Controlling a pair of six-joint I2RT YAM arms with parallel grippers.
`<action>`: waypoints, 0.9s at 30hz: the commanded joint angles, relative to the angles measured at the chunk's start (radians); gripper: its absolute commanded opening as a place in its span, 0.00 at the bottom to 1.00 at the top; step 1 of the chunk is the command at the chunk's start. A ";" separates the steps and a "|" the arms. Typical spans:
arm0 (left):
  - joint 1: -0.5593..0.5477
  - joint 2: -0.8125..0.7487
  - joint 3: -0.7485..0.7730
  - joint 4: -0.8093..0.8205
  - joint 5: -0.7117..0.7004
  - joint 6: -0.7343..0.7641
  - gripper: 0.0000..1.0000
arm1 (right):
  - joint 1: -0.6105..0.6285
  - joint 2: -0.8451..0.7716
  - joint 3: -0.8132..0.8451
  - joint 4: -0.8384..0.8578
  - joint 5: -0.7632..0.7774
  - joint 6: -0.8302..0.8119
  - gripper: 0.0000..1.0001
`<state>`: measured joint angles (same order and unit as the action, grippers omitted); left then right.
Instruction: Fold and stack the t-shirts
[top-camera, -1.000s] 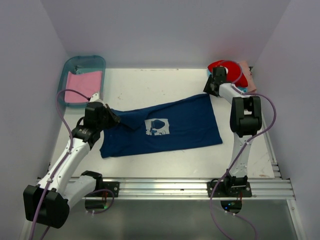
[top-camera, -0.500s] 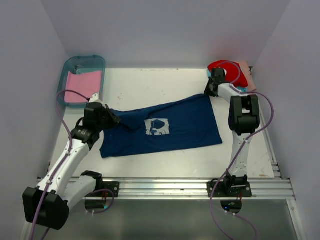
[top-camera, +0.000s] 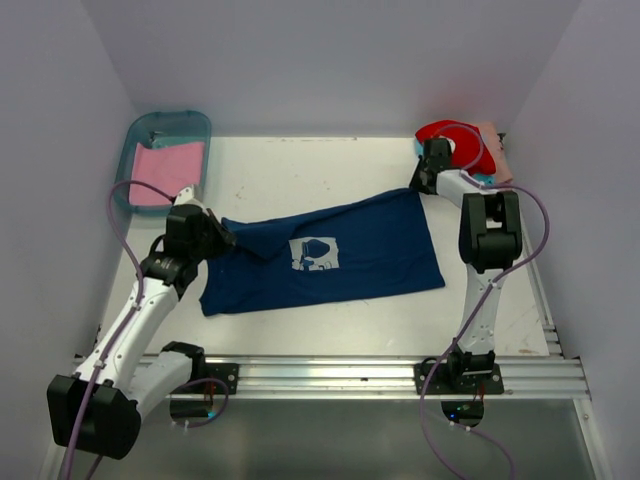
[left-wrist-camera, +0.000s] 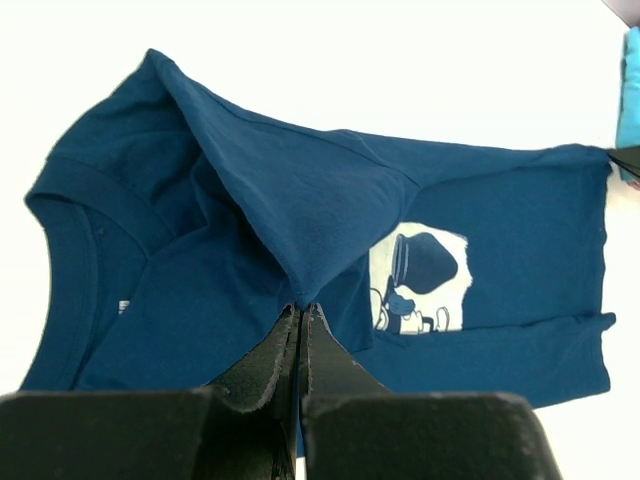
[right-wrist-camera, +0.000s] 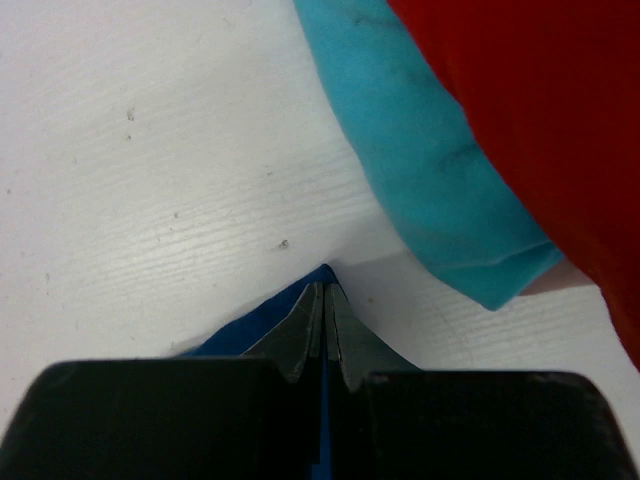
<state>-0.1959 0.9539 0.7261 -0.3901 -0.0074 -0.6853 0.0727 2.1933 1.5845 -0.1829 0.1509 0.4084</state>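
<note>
Item: navy t-shirt (top-camera: 320, 258), pale print facing up, spread across the middle of the surface (top-camera: 330, 165). My left tool (left-wrist-camera: 301, 308) is closed on a raised fold of cloth near the collar end, so the fabric peaks up into the fingers. My right tool (right-wrist-camera: 323, 290) is pinched shut on the shirt's far right corner, just beside the teal t-shirt (right-wrist-camera: 440, 190) and the red t-shirt (right-wrist-camera: 540, 120) piled at the far right. The pink t-shirt (top-camera: 165, 168) lies in the bin (top-camera: 170, 122) at the far left. Against one second ago, shirt and left grip look nearly unchanged, while the right tool has just closed; the left arm has shifted only slightly.
</note>
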 joint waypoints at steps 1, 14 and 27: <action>0.026 0.006 0.032 0.011 -0.016 0.035 0.00 | 0.001 -0.128 -0.027 0.074 0.052 -0.013 0.00; 0.078 -0.009 0.041 -0.007 0.003 0.062 0.00 | 0.002 -0.274 -0.141 0.106 0.058 -0.013 0.00; 0.085 0.003 0.147 -0.196 0.052 0.124 0.00 | 0.033 -0.458 -0.382 -0.079 0.052 -0.008 0.00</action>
<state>-0.1230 0.9630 0.8188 -0.5102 0.0147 -0.6067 0.0914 1.8065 1.2316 -0.2104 0.1917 0.4034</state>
